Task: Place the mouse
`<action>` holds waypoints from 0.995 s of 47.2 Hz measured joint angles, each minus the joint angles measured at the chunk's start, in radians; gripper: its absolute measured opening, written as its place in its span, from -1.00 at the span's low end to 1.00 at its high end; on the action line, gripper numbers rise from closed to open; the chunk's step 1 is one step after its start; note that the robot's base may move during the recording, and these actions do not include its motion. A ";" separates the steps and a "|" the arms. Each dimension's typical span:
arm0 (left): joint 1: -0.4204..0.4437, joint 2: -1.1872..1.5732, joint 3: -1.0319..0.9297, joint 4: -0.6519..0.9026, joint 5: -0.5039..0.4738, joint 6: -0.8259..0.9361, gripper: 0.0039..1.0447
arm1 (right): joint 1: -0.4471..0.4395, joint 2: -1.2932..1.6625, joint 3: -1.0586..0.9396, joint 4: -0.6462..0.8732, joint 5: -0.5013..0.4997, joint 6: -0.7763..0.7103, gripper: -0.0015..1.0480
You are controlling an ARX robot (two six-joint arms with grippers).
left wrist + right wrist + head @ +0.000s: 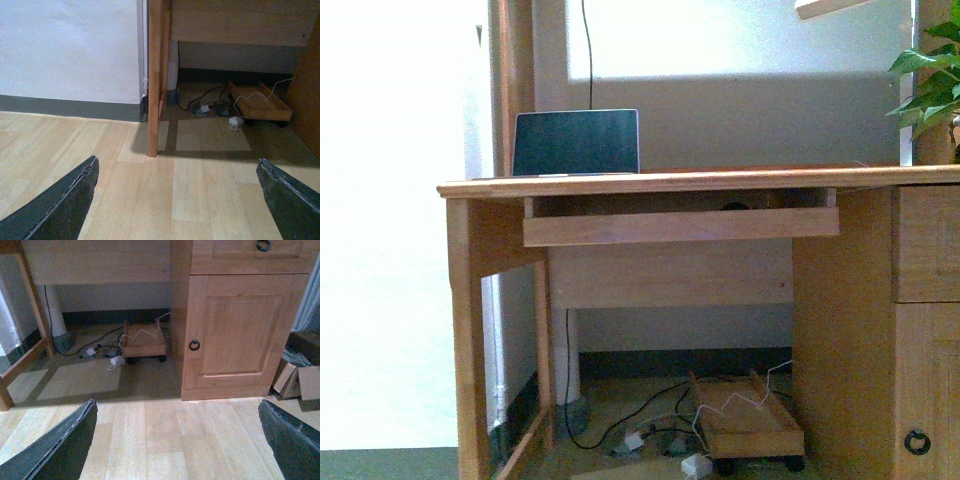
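Observation:
A small dark domed shape [733, 207] peeks over the front board of the pull-out tray [680, 226] under the wooden desk top [700, 181]; it looks like the top of the mouse, mostly hidden. A laptop [576, 142] stands open on the desk at the left. Neither arm shows in the front view. My left gripper [177, 170] is open and empty, low above the wood floor in front of the desk's left leg [155, 75]. My right gripper [176, 407] is open and empty, above the floor in front of the desk's cabinet door [235, 335].
A low wheeled wooden trolley [745, 430] with white cables sits on the floor under the desk. Black cables and a white adapter [116, 362] lie beside it. A plant [932, 85] stands at the far right. Cardboard pieces [295, 380] lie right of the cabinet.

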 joint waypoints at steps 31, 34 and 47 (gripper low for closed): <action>0.000 0.000 0.000 0.000 0.000 0.000 0.86 | 0.000 0.000 0.000 0.000 0.000 0.000 0.86; 0.000 0.000 0.000 0.000 0.000 0.000 0.86 | 0.000 0.000 0.000 0.000 0.000 0.000 0.86; 0.000 0.000 0.000 0.000 -0.001 0.000 0.86 | 0.000 0.000 0.000 0.000 -0.002 0.000 0.86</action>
